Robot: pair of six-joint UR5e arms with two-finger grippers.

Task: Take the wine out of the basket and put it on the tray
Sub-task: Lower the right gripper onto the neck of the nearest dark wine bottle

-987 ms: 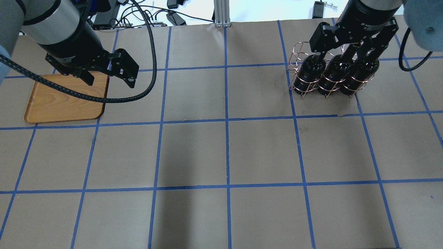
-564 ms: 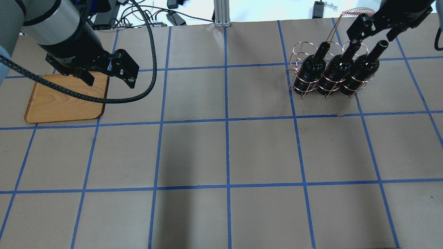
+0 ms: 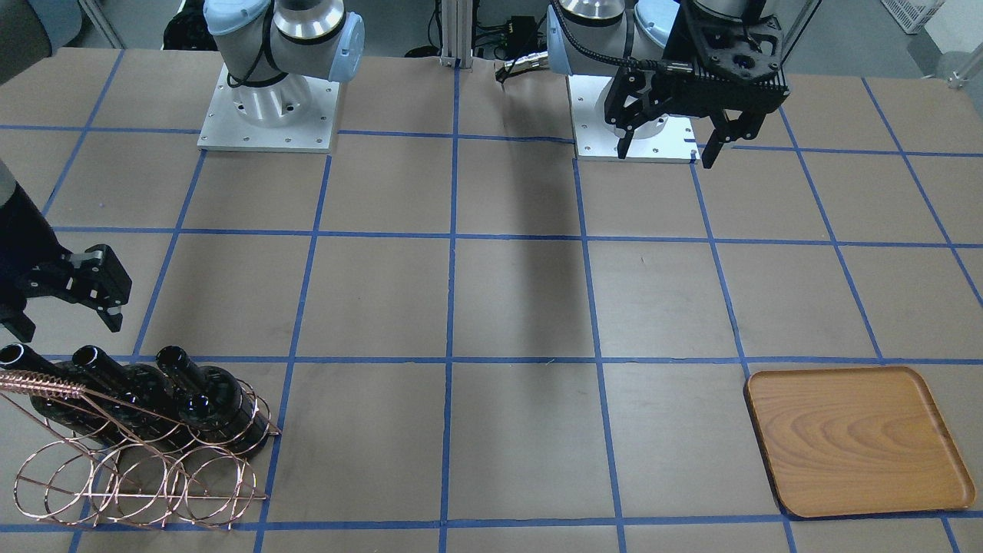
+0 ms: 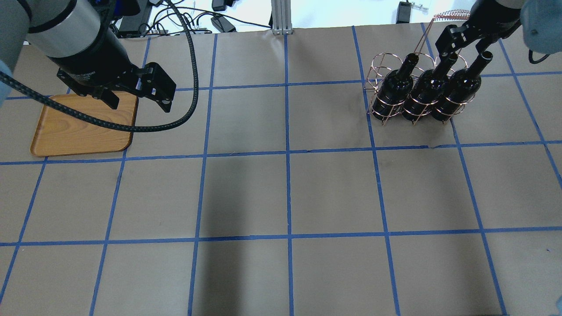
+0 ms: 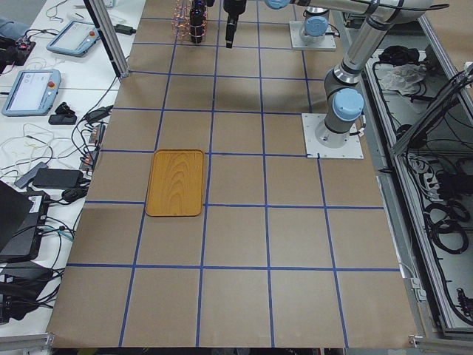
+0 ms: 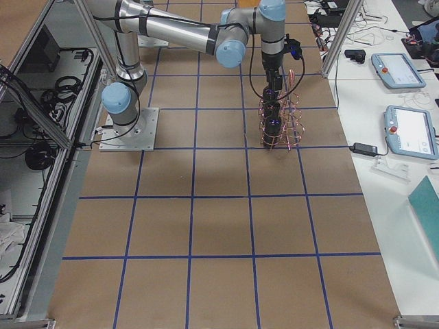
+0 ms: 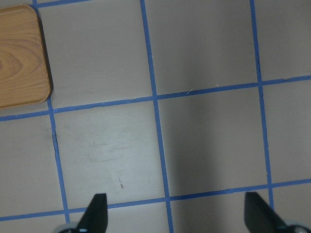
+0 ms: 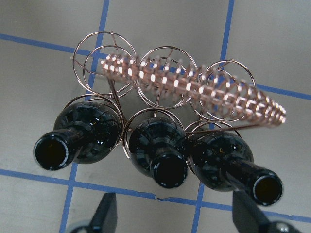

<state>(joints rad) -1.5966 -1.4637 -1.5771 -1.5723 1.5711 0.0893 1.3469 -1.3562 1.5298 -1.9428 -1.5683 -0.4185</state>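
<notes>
- Wine to go for, by judgement: the middle bottle (image 8: pixel 158 145) of three, standing upright in the basket (image 8: pixel 163 73), neck straight up, mouth open toward the right wrist camera.
- Flanked by a second bottle (image 8: pixel 82 136) at lower left of that frame and a third bottle (image 8: pixel 223 160) at lower right, shoulders touching or nearly so. All in the ring row nearer the frame's bottom, with no bottle in the back row of rings under the coiled handle (image 8: pixel 194 87).
- From overhead, found at the upper right of the frame, on the desk (image 4: pixel 246 193).
- Just below the right pincer (image 8: pixel 176 218), a shade toward the frame's top from the midpoint of its fingers. Spread wide, holding nothing, with one finger on either side of the middle neck's line.
- Deciding relation, as a judgement: long axis vertical, in line with the approach. Calls for a small nudge toward the neck, a straight drop, a squeeze across the slim neck, then a lift straight up out of the ring.
- Likely snag: little room between neighbouring necks for the fingers.
- Well apart, at the overhead frame's upper left: the tray (image 4: pixel 83 131), with the left pincer (image 4: pixel 140 104) hanging over its right edge, likewise wide and empty.
- Nearer the wine: the right arm. Nearer the tray: the left.
</notes>
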